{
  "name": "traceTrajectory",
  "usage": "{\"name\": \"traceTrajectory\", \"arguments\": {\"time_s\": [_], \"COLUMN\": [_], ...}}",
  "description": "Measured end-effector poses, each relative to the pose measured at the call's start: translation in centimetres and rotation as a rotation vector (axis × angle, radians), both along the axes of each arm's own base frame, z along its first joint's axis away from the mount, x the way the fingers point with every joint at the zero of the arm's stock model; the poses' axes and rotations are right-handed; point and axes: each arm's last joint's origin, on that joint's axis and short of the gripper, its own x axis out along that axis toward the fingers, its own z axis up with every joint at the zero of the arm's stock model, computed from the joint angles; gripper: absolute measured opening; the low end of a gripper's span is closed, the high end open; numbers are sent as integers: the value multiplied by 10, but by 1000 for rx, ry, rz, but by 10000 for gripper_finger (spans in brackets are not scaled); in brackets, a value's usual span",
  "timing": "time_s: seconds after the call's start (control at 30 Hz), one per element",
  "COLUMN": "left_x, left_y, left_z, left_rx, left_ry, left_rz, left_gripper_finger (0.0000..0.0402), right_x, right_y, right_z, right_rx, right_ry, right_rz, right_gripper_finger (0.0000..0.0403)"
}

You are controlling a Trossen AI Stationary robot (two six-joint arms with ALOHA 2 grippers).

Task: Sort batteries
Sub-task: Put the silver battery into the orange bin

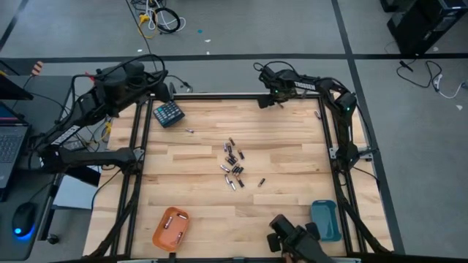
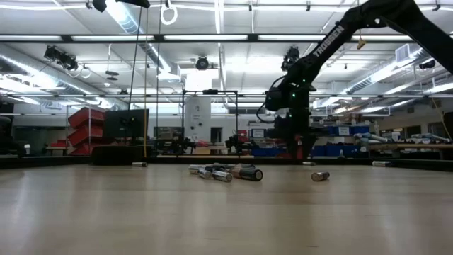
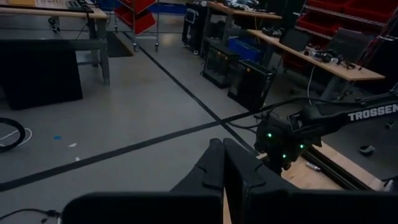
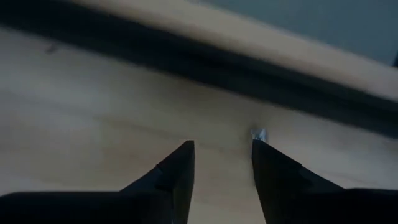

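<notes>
The table [image 1: 292, 146] is a pale wooden top inside a dark frame. The left arm [image 1: 110, 91] folds over the far left corner, its gripper [image 1: 162, 89] near the frame edge — in its wrist view the fingers [image 3: 214, 168] sit pressed together, jaws closed on nothing. The right arm [image 1: 336, 109] reaches along the far edge, its gripper [image 1: 265, 101] low over the wood by the far frame; its fingers [image 4: 180, 171] stand apart, jaws open and empty. A blue tray [image 1: 325, 219] lies near the right front corner, an orange tray [image 1: 170, 228] near the left front. A dark calculator [image 1: 168, 114] sits by the far left corner. The batteries [image 1: 232, 166] — small dark cells — cluster mid-table, a few strays lying apart.
</notes>
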Motion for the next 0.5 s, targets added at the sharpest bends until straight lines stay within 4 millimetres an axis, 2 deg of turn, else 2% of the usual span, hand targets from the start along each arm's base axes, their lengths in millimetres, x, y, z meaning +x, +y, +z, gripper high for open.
{"name": "traceTrajectory", "arguments": {"time_s": [0.3,0.5], "left_x": [0,0], "left_y": [0,0], "left_z": [0,0], "left_rx": [1,14], "left_ry": [6,24], "left_rz": [-1,-6], "left_gripper_finger": [0,0], "right_x": [-20,-17], "right_y": [-15,-12], "right_z": [-19,-20], "right_rx": [92,124], "right_ry": [41,15], "right_rz": [-55,-4], "right_gripper_finger": [150,149]}}
